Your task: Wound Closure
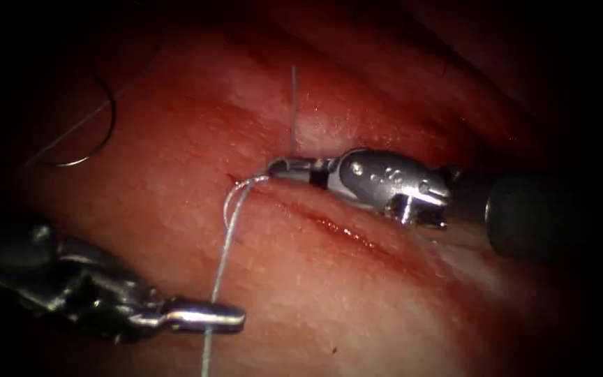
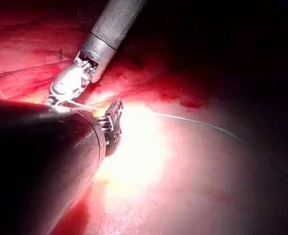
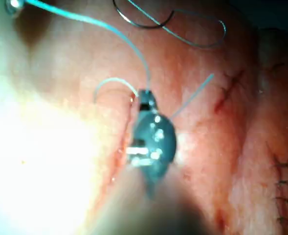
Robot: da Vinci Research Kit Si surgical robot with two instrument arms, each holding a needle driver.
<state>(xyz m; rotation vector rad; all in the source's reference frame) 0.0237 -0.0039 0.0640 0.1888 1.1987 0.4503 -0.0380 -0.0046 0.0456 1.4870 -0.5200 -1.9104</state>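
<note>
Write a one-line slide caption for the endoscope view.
Both steel needle drivers, left and right, grip pale thread at the tissue's cut; curved needle lies free, upper left.

Thread (image 1: 207, 359) cut off below

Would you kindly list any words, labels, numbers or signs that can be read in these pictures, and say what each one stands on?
None: no text can be read anywhere.
The right hand, shut on the thread at the cut, bears holes and screws, no lettering.
The left hand, shut on the thread, is unmarked.
The needle lies free on the tissue, left of the cut.
</note>
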